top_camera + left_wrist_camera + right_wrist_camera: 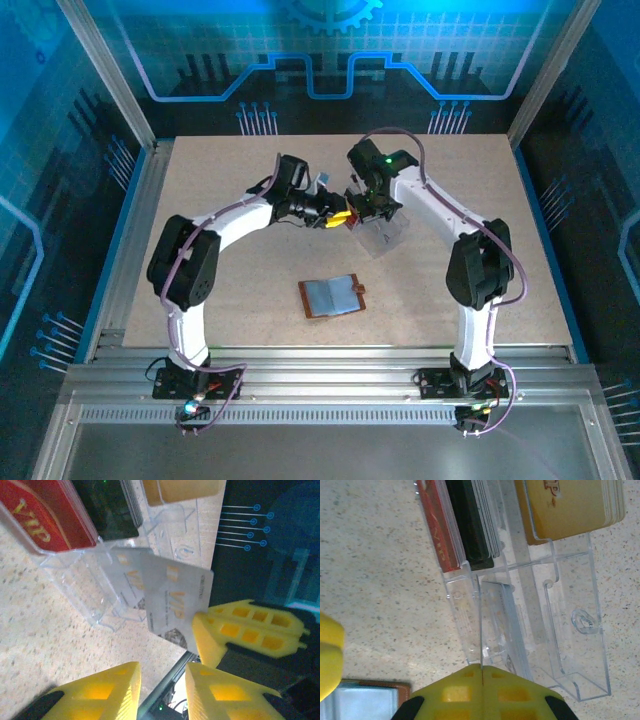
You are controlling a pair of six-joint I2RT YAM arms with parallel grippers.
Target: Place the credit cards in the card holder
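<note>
From my station I look down on a speckled beige tabletop (pixel 250 250) boxed in by an aluminium frame (pixel 106 75). The back wall (pixel 320 40) is a panel glowing blue, printed with circuit-style lines and part of a gear at its top edge. The side walls (pixel 60 200) carry the same blue pattern with pin-headed traces. Along the near edge runs a band of slotted aluminium rails (pixel 330 385), then a plain grey metal sheet (pixel 320 450). The light is cool and bluish throughout.

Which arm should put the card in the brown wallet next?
Right. The right tool grips a pale card at the clear tray; the left tool is open and empty.
</note>
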